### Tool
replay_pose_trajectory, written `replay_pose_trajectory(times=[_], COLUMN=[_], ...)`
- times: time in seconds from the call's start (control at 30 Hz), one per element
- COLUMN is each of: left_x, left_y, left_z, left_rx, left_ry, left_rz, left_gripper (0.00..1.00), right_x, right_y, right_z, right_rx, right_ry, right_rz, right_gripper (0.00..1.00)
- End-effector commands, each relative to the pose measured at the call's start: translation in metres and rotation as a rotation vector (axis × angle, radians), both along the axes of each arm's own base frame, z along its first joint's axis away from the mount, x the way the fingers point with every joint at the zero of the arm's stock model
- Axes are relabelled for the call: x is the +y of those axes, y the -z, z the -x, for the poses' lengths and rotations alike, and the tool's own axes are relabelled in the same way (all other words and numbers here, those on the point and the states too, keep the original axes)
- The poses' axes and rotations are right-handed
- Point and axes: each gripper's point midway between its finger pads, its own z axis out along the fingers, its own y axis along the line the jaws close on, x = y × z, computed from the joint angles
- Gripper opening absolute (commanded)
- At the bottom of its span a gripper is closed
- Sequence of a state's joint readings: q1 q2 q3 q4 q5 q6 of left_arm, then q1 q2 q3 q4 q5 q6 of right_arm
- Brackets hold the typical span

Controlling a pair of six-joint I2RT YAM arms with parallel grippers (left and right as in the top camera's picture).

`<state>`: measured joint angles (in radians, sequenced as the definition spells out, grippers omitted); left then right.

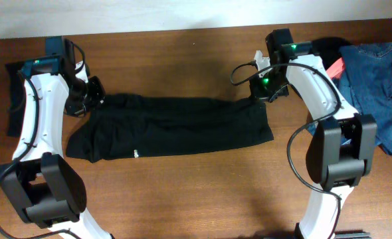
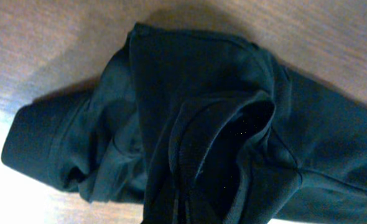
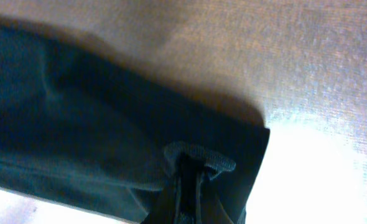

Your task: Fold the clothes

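Long black short-sleeved shirt lies as a band across the brown wooden table, long axis left to right. Left gripper pinches its far-left corner, right gripper pinches the far-right corner, each arm nearest its own end; the free near edge lies towards the robot

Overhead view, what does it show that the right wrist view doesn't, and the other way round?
Only overhead: both arms, the left tool at the shirt's left end, the whole shirt stretched across the table, and denim with a coral piece at the right. Only right wrist: the right tool shut on a small puckered fold at the shirt's corner. Both: black shirt, wooden table.
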<state>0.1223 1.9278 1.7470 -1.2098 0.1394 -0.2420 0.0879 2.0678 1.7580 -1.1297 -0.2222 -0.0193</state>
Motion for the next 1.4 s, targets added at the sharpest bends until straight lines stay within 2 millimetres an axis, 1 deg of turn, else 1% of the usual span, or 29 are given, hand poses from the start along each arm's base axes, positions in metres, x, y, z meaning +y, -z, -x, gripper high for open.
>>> replay_pose_trajectory(times=[0.0,0.13,0.27,0.4,0.5,0.8,1.1,1.23,1.37], left_x=[0.002,0.002,0.006,0.006,0.005,0.002,0.001,0.011,0.012], left_y=[-0.016,-0.015,-0.013,-0.011,-0.007,0.028,0.044,0.056,0.07], left_z=[0.002,0.008,0.016,0.022,0.025,0.049,0.067,0.081,0.09], left_rx=[-0.029,-0.006,0.028,0.053,0.068,0.172,0.239,0.294,0.319], left_ry=[0.006,0.005,0.0,0.0,0.0,-0.009,-0.008,-0.029,-0.035], left_rz=[-0.003,-0.008,-0.03,-0.03,-0.028,-0.012,-0.015,-0.078,-0.081], left_gripper=[0.01,0.01,0.01,0.01,0.01,0.01,0.01,0.01,0.01], right_x=[0.005,0.004,0.003,0.003,0.004,0.012,0.014,0.013,0.013], right_y=[-0.032,-0.034,-0.026,-0.018,-0.011,0.007,0.01,0.01,0.01], right_z=[0.002,0.01,0.02,0.027,0.032,0.051,0.057,0.061,0.064], right_rx=[-0.058,-0.035,0.009,0.037,0.057,0.12,0.14,0.156,0.17], right_ry=[-0.018,-0.018,-0.017,-0.018,-0.023,-0.048,-0.051,-0.051,-0.051], right_rz=[-0.021,-0.019,-0.016,-0.013,-0.011,-0.004,-0.001,0.004,0.006], right_gripper=[0.04,0.04,0.04,0.04,0.04,0.04,0.04,0.04,0.04])
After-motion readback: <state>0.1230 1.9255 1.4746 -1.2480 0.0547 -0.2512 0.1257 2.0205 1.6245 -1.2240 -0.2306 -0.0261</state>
